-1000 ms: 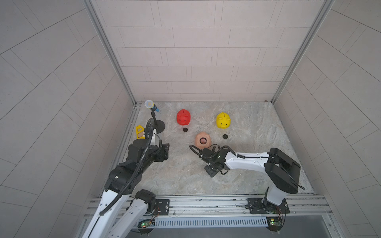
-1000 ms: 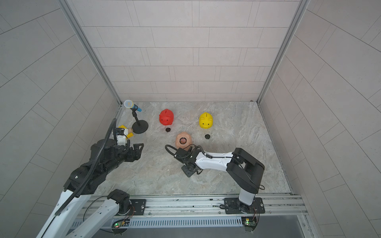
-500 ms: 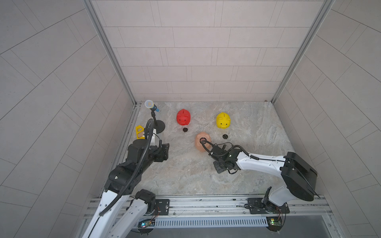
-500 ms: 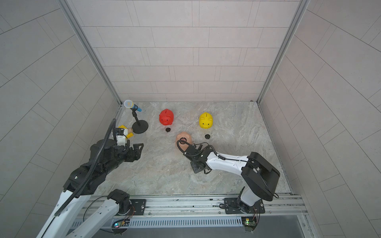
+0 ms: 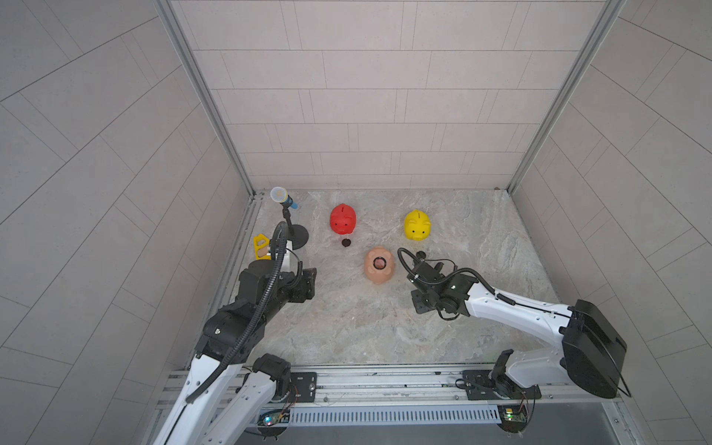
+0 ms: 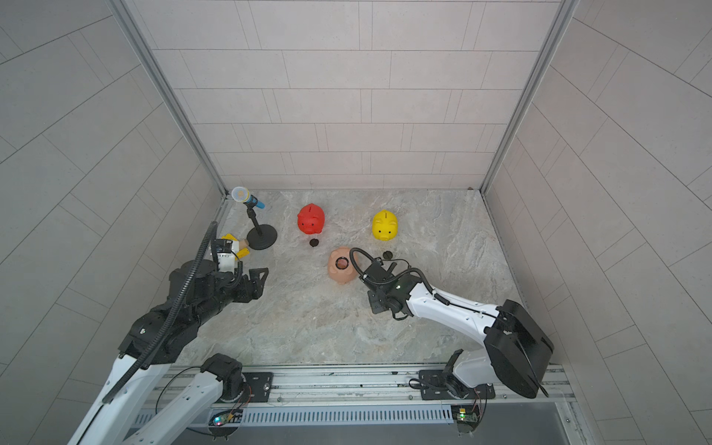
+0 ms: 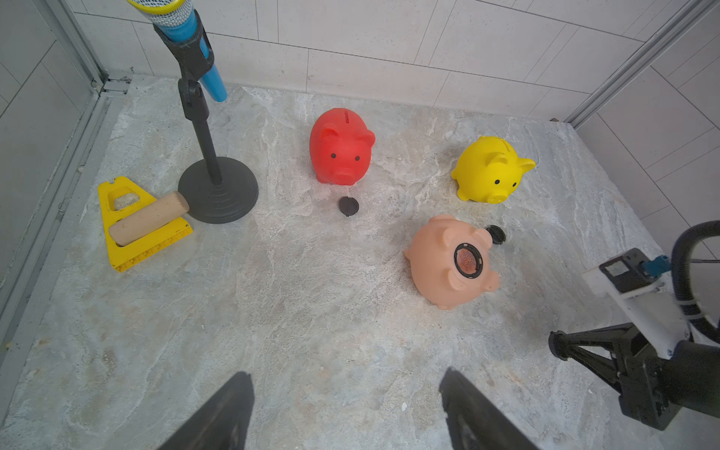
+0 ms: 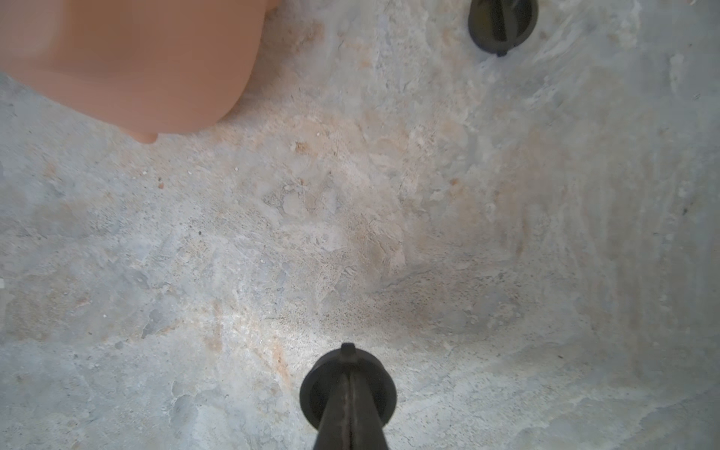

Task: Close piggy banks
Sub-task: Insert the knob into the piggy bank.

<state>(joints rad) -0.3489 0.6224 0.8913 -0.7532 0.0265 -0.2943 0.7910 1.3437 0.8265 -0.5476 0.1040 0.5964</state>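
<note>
The red piggy bank (image 5: 342, 219) and the yellow one (image 5: 417, 225) stand upright at the back. The peach-pink one (image 5: 379, 266) lies belly up, its dark-ringed round hole (image 7: 467, 261) uncovered. Two black plugs lie loose on the floor, one (image 5: 346, 242) in front of the red pig, one (image 5: 420, 254) in front of the yellow pig. My right gripper (image 8: 348, 374) is shut on a third black plug (image 8: 317, 385), low over the floor just right of the peach pig. My left gripper (image 7: 346, 393) hangs open and empty at the left.
A microphone on a black stand (image 5: 296, 237) rises at the back left. A yellow triangular toy (image 7: 117, 218) with a wooden cylinder (image 7: 150, 218) across it lies beside the stand. Tiled walls close in three sides.
My right arm has swung to the right, taking its shut gripper from in front of the peach pig to that pig's right side. The left arm has not moved.
</note>
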